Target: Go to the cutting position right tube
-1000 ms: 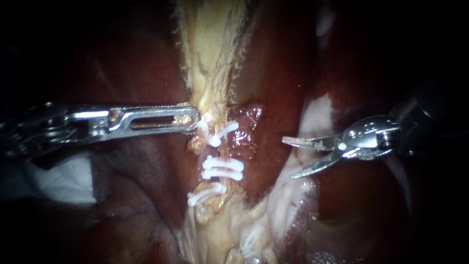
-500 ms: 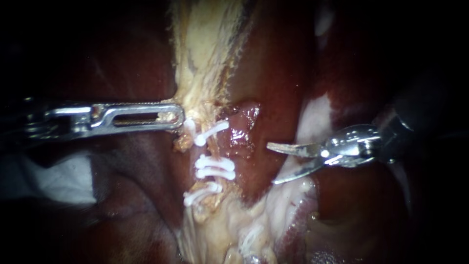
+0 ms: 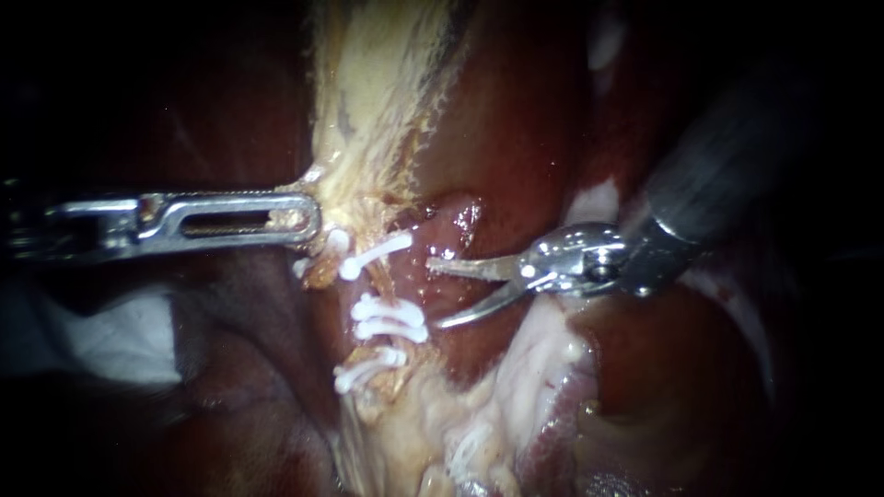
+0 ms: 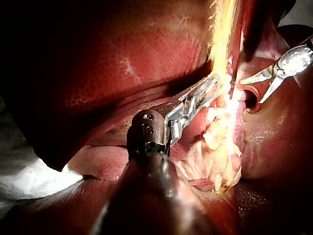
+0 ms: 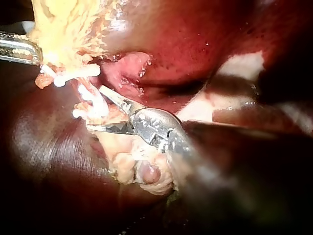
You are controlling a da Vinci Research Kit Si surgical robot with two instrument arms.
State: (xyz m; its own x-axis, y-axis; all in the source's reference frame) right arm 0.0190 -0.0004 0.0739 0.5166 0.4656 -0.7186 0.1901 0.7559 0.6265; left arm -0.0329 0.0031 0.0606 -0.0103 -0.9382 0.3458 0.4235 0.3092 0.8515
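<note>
Your right instrument (image 3: 433,294) comes in from the upper right with its two thin blade-like jaws spread and nothing between them. The tips sit just beside the clipped tube (image 3: 408,282), level with the bare stretch between the upper clip (image 3: 373,255) and the middle pair of clips (image 3: 389,317). That stretch looks to be the cutting site, though you cannot tell a second tube apart from this one here, so confirm it is the right tube before committing. In the right wrist view the jaws (image 5: 95,107) lie very near the white clips, the upper blade almost against one. That is the main hazard: a further advance at this angle could catch a clip and lever it off, or put the cut on the wrong side of it. The lower blade points toward dark liver (image 3: 516,129) and could nick it if you go too deep. If you stop short, only part of the tube will lie between the blades. Your left instrument (image 3: 308,216) has its jaws pressed together on the pale yellow tissue (image 3: 368,110) just above the clips, holding it taut. Too hard a pull there could tear that tissue or shift the tube off your line.
</note>
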